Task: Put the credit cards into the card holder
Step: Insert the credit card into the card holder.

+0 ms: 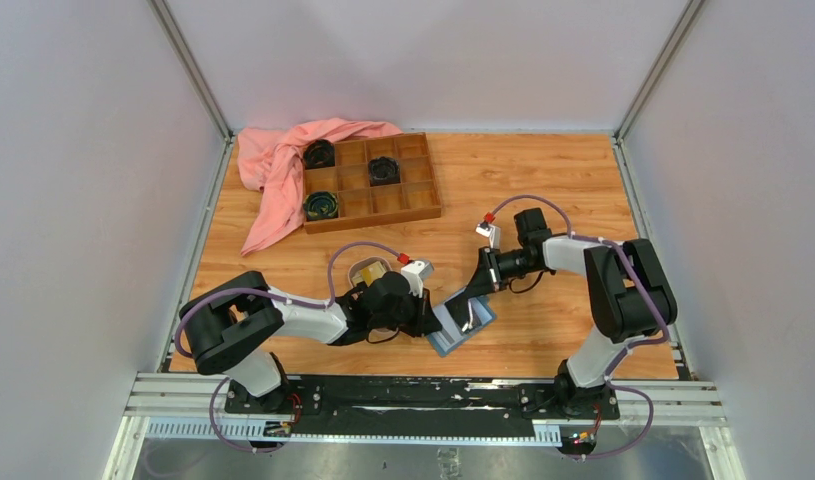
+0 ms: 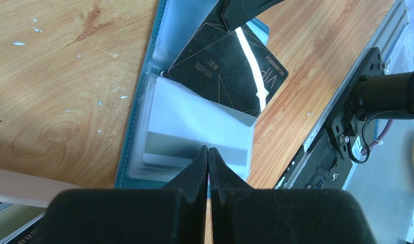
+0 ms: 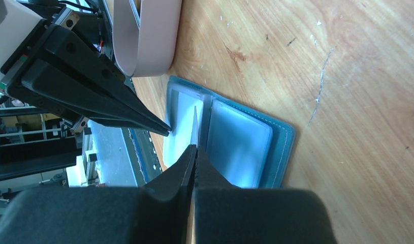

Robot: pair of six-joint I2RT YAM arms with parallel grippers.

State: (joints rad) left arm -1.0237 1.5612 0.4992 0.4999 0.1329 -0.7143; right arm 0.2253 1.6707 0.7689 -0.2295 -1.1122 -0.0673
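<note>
The blue card holder (image 1: 449, 342) lies open on the table between the arms. In the left wrist view its clear sleeve (image 2: 194, 122) shines pale grey-white. My right gripper (image 1: 473, 300) is shut on a black card (image 2: 230, 71) and holds it tilted, its lower corner inside the sleeve's slot. In the right wrist view the card (image 3: 195, 124) shows edge-on above the wallet's fold, in front of that gripper (image 3: 195, 147). My left gripper (image 2: 208, 150) is shut, its tips resting on the sleeve's near edge.
A pink oval dish (image 1: 368, 272) sits behind my left wrist, something yellow-gold in it. A brown wooden compartment tray (image 1: 415, 175) with black items stands at the back, with a pink cloth (image 1: 273, 175) draped on its left. The table's near edge is close to the wallet.
</note>
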